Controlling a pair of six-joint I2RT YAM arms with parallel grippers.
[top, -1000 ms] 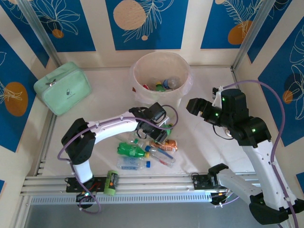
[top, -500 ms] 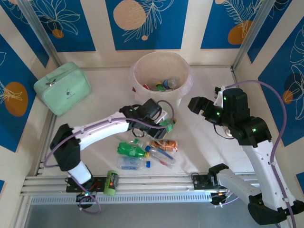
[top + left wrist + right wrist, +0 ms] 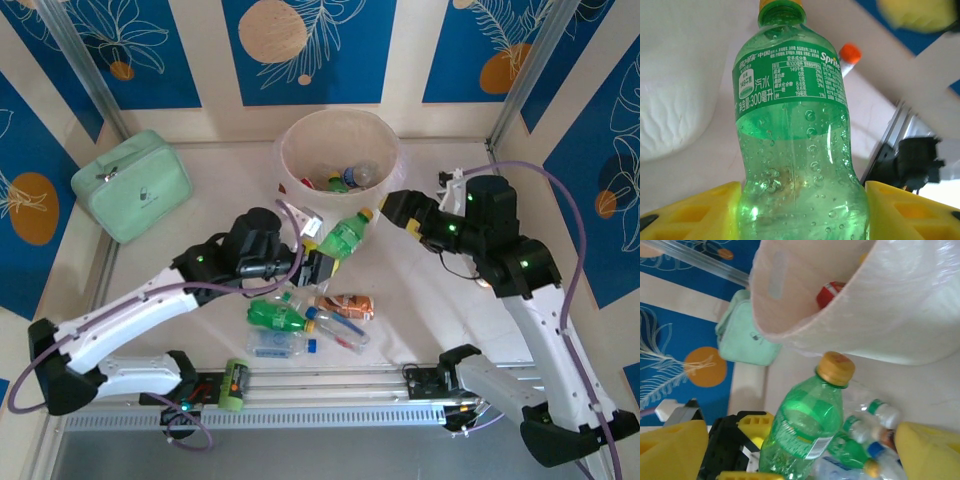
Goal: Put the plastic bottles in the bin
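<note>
From above, the left gripper (image 3: 320, 257) clamps a green bottle (image 3: 343, 237) by its lower end. The bottle is tilted, its cap towards the bin (image 3: 288, 150) just beyond. Loose bottles (image 3: 280, 316) lie on the table nearer. The right gripper (image 3: 393, 208) stands just right of the held bottle. At the left wrist, yellow fingers (image 3: 695, 212) press both sides of the bottle. At the right wrist, the jaws stand wide and empty, with the bottle and bin beyond.
</note>
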